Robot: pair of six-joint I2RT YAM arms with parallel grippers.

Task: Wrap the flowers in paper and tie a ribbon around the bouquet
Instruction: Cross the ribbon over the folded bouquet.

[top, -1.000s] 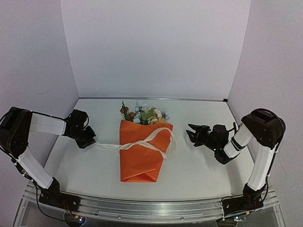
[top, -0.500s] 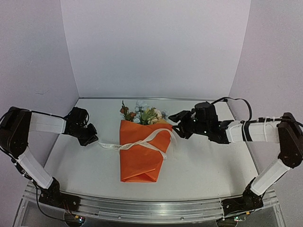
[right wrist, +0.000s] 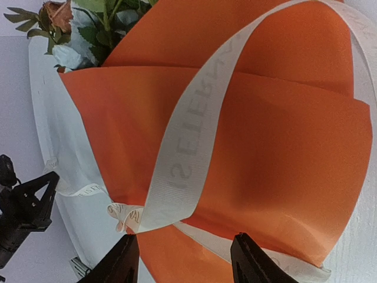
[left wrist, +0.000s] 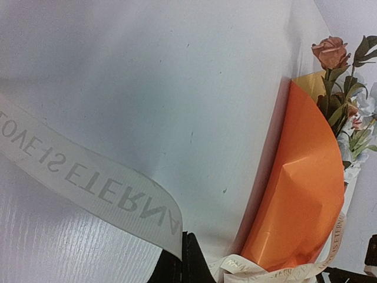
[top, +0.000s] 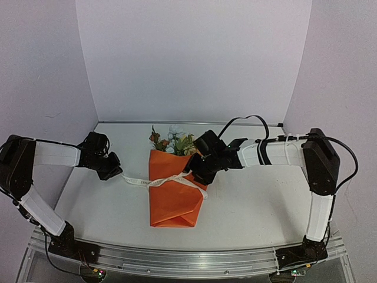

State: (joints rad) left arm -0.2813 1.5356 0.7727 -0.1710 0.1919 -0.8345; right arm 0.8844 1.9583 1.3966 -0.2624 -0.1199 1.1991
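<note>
The bouquet lies mid-table, its orange paper (top: pixel 174 203) tapering toward me and the flowers (top: pixel 177 143) poking out the far end. A cream ribbon (top: pixel 136 181) crosses the wrap, with a loose knot near its left edge. My left gripper (top: pixel 116 173) sits left of the bouquet, shut on the ribbon's left tail (left wrist: pixel 88 183), which runs into its closed fingertips (left wrist: pixel 187 259). My right gripper (top: pixel 196 172) hovers over the wrap's upper right part. It stands open (right wrist: pixel 184 239), straddling the ribbon (right wrist: pixel 194 135) where it loops across the paper (right wrist: pixel 283 159), and holds nothing.
White table (top: pixel 253 206) enclosed by pale walls at the back and both sides. The right arm's cable (top: pixel 244 119) arches over the far right of the table. The metal rail (top: pixel 177 259) with the arm bases runs along the near edge.
The right arm has swung from the table's right side leftward until its gripper is over the bouquet, and its jaws are still open. The left gripper has barely shifted, still holding the ribbon.
</note>
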